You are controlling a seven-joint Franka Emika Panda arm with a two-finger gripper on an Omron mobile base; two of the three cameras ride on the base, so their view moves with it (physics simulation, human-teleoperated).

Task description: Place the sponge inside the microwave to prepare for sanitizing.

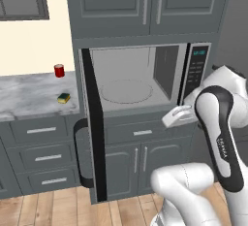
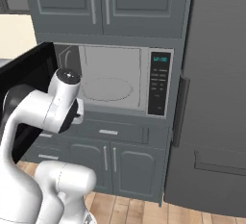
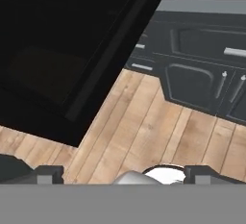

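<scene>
The sponge [image 1: 64,97], yellow with a dark green top, lies on the marble counter [image 1: 29,96] left of the microwave [image 1: 195,70]. The microwave's black glass door [image 1: 94,133] is swung fully out to the left, showing the light grey interior and round turntable [image 1: 127,91]. From the right base view the open microwave [image 2: 115,81] faces me. My gripper [image 3: 124,174] hangs low in front of the microwave's lower right corner, far from the sponge. It points down at the wood floor and the door's inner face. Its fingertips [image 3: 48,173] stand wide apart, open, holding nothing.
A small red can [image 1: 59,70] stands at the back of the counter. Grey drawers and cabinet doors [image 1: 140,159] run below the microwave, and upper cabinets [image 1: 145,2] above. A tall dark fridge [image 2: 216,98] stands right of the microwave. The open door juts into the space before the counter.
</scene>
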